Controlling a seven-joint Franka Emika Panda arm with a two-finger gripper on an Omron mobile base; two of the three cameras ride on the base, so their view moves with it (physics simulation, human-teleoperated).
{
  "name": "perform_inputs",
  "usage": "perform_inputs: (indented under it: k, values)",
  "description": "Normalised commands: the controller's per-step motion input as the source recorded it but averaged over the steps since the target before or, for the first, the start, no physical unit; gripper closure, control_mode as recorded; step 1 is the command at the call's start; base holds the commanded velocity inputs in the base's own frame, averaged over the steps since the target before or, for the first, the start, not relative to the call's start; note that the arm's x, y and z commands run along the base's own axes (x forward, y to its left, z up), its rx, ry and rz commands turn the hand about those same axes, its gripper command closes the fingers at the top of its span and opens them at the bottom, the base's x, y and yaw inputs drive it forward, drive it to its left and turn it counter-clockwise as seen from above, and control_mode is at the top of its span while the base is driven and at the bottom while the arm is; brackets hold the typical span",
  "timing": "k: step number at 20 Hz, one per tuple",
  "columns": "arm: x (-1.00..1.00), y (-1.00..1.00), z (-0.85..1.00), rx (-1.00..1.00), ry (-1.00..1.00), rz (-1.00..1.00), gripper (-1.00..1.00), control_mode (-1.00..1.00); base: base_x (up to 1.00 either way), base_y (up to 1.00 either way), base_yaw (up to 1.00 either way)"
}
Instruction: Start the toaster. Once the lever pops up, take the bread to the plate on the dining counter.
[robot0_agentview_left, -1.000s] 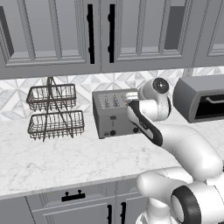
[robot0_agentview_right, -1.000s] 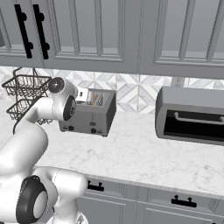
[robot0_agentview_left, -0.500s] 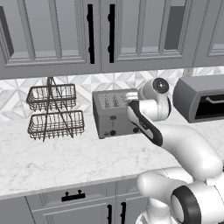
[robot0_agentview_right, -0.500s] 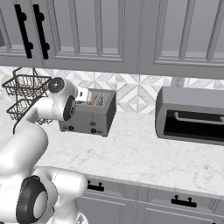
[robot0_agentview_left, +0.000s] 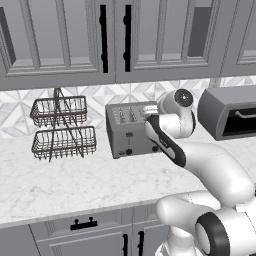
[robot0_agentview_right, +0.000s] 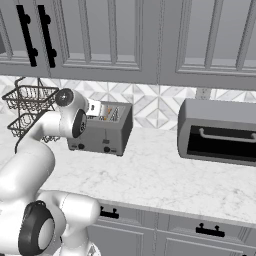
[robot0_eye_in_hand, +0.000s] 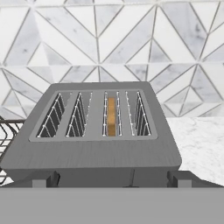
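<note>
The grey four-slot toaster (robot0_agentview_left: 129, 131) (robot0_agentview_right: 102, 131) stands on the marble worktop against the tiled wall. The bread (robot0_eye_in_hand: 111, 116), a thin golden slice, sits low in the third slot from the left in the hand view. My gripper (robot0_eye_in_hand: 112, 183) hovers just above and in front of the toaster (robot0_eye_in_hand: 105, 144), looking down into its slots. It is open, with the fingertips (robot0_eye_in_hand: 44, 180) wide apart and nothing between them. One front slider lever (robot0_agentview_left: 128, 134) shows, and the arm hides the toaster's right front. The plate and the dining counter are out of view.
A two-tier wire basket (robot0_agentview_left: 62, 131) (robot0_agentview_right: 26, 107) stands left of the toaster. A large toaster oven (robot0_agentview_left: 231, 117) (robot0_agentview_right: 219, 134) sits to the right. Upper cabinets hang over the worktop (robot0_agentview_left: 75, 182), which has bare marble in front.
</note>
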Motion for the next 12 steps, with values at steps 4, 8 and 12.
perform_inputs:
  k: [4, 8, 12]
  values:
    - [0.00, 0.00, 0.00, 0.00, 0.00, 0.00, -1.00, -1.00, 0.00, 0.00, 0.00]
    - [0.00, 0.00, 0.00, 0.00, 0.00, 0.00, -1.00, -1.00, 0.00, 0.00, 0.00]
    - [0.00, 0.00, 0.00, 0.00, 0.00, 0.00, -1.00, -1.00, 0.00, 0.00, 0.00]
